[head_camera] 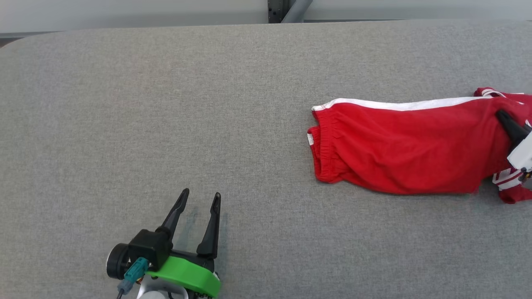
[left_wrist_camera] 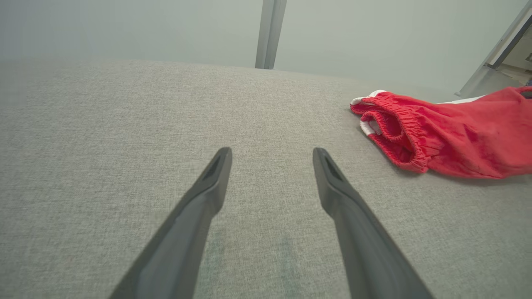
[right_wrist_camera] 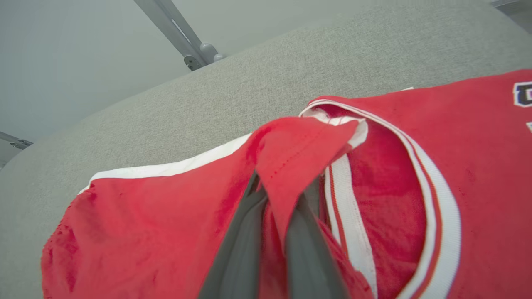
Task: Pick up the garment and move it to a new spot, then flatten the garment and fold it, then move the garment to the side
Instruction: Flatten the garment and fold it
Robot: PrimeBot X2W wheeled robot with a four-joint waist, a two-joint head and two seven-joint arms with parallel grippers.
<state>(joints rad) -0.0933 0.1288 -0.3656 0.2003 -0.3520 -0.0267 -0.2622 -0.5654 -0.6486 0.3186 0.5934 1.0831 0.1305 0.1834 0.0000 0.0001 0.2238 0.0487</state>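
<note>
Pinching the garment [head_camera: 407, 149], the right claw [right_wrist_camera: 285, 187] is clamped on a fold. The left claw [head_camera: 201, 192] gapes, well apart from it.

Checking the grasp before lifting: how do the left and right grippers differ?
The left gripper stands open; the right gripper is shut on a fold of the red garment. The left gripper is over bare grey table, apart from the garment; the right gripper is at its right end. Both have long dark fingers.
</note>
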